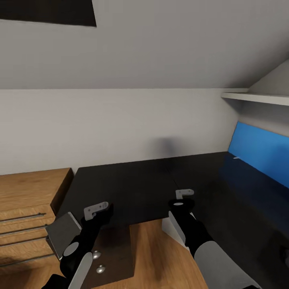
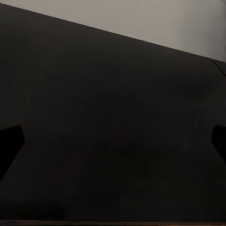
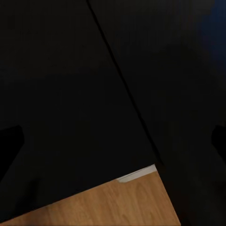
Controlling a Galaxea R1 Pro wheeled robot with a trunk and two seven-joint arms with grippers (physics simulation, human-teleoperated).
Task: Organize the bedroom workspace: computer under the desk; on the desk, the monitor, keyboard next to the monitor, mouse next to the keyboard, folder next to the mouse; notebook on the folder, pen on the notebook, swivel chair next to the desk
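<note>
The desk [image 1: 140, 180] has a bare glossy black top and a bright blue back panel [image 1: 261, 150] at the right. My left gripper [image 1: 97, 212] hovers over the desk's near left edge. It is open, its dark fingertips [image 2: 9, 146] spread wide over the black top [image 2: 113, 94] with nothing between them. My right gripper [image 1: 182, 199] hangs over the near edge at the middle, also open and empty, above the top [image 3: 56, 94] and a seam in it. A tiny pale sliver [image 1: 237, 157] lies by the blue panel, too small to identify. The other task things are out of view.
A light-wood drawer chest [image 1: 28, 200] stands at the left. Beside it a flat grey panel [image 1: 62, 233] tilts near my left arm. A dark cabinet front [image 1: 114, 257] with silver knobs sits under the desk. A white box-like thing [image 1: 171, 228] and oak floor [image 1: 152, 257] lie below. A white shelf [image 1: 257, 97] hangs upper right.
</note>
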